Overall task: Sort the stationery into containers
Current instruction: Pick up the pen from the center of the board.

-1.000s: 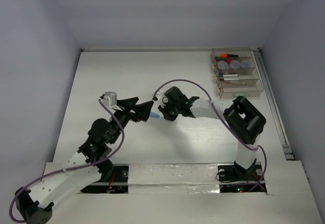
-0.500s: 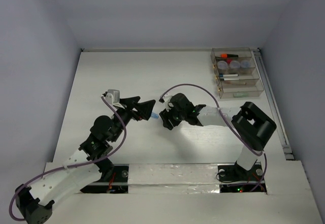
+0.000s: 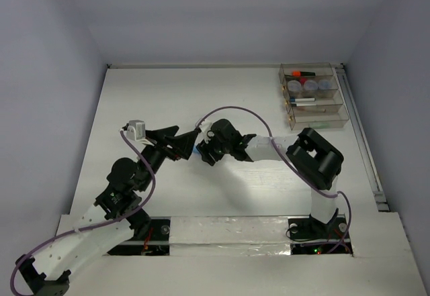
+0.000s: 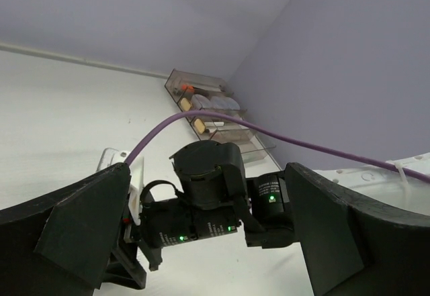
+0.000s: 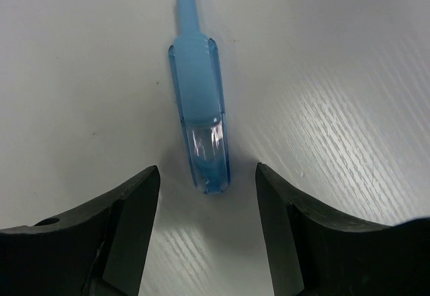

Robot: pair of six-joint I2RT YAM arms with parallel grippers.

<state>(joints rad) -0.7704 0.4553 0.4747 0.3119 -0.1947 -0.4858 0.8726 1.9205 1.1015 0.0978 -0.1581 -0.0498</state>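
Note:
A light blue highlighter (image 5: pixel 199 121), uncapped, lies flat on the white table with its tip pointing away from my right wrist camera. My right gripper (image 5: pixel 207 172) is open, one finger on each side of the highlighter's rear end and neither touching it. From above, the right gripper (image 3: pixel 203 151) is low at mid-table, and only a sliver of the highlighter (image 3: pixel 195 150) shows. My left gripper (image 3: pixel 183 137) is wide open just left of it, holding nothing. In the left wrist view the left gripper (image 4: pixel 207 175) frames the right arm's wrist. The clear stepped organiser (image 3: pixel 313 66) stands at the far right.
The organiser holds an orange highlighter (image 3: pixel 295 74), round pots (image 3: pixel 310 84) and a pen (image 3: pixel 304 99). It also shows far off in the left wrist view as the organiser (image 4: pixel 176 76). A purple cable (image 3: pixel 232 110) loops over the right arm. Walls close off the back and sides.
My right gripper has opened and the light blue highlighter now lies loose on the table. Both grippers have shifted a little to the left.

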